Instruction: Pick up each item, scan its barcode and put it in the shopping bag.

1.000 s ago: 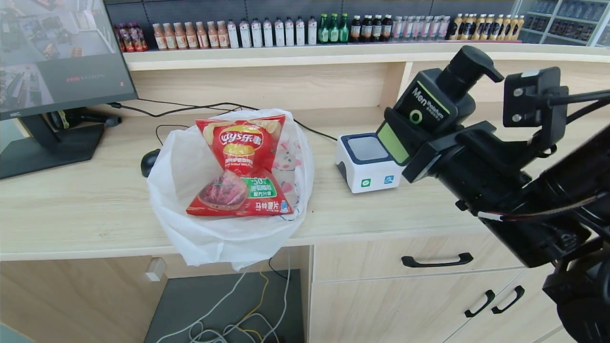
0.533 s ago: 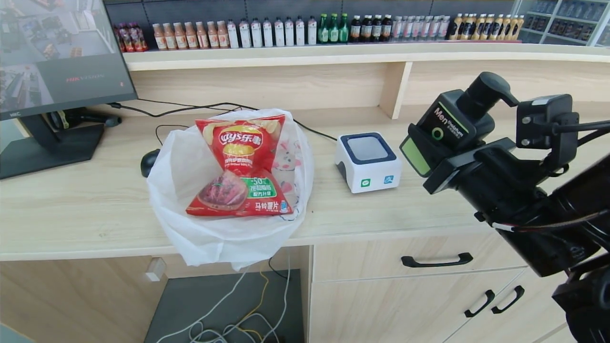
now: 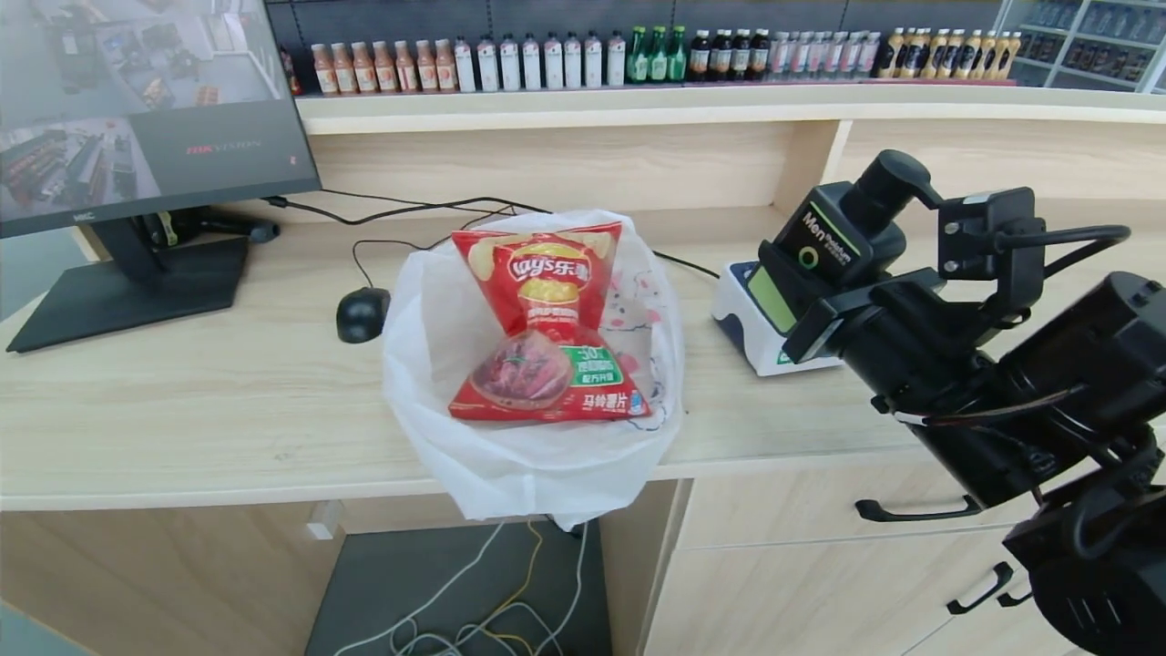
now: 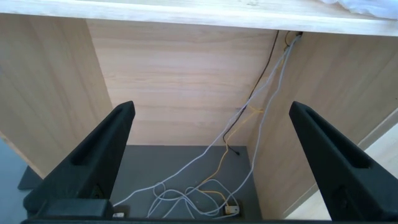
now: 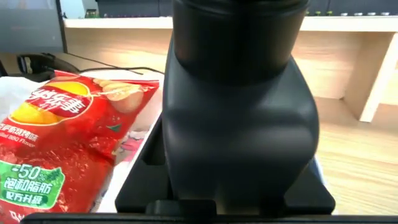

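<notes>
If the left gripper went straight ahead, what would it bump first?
Probably the loose cables hanging ahead of the open left gripper, then the wooden back panel under the counter. Depth is hard to judge.

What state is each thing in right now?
shopping bag: open, on the counter, overhanging its edge.
chip bag: inside the shopping bag, leaning upright.
pump bottle: tilted, held near the scanner.
right gripper: shut on the pump bottle.
left gripper: open, empty, below the counter.
monitor: on.
drawer: shut.
</notes>
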Robot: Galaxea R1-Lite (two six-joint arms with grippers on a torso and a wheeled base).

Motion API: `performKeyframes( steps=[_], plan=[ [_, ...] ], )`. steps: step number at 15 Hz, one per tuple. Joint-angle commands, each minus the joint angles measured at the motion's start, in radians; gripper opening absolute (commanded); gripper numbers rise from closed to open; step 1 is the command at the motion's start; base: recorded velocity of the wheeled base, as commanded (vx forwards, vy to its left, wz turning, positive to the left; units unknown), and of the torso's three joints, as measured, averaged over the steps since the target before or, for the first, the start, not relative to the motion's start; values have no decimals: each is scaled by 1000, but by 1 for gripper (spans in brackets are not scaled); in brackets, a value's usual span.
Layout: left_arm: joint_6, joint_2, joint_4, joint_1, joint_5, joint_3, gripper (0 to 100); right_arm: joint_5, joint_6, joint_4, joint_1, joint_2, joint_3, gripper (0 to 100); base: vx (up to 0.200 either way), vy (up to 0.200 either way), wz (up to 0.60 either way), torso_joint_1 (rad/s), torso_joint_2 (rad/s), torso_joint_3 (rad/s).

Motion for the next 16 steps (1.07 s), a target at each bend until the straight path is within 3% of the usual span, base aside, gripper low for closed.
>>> performKeyframes(
  steps=[1, 7, 16],
  plan=[
    [-1, 0, 0, 0, 0, 0, 100, 0, 0, -1, 2, 24, -20, 0, 0, 200, 0, -2, 2, 2],
    [0, 0, -2, 0, 0, 0, 100, 0, 6, -3, 2, 21, -60, 0, 0, 200, 0, 2, 4, 2],
    [2, 0, -2, 1, 0, 0, 100, 3, 8, 2, 40, 27, -154, 0, 0, 0, 0, 0, 0, 0]
  ],
)
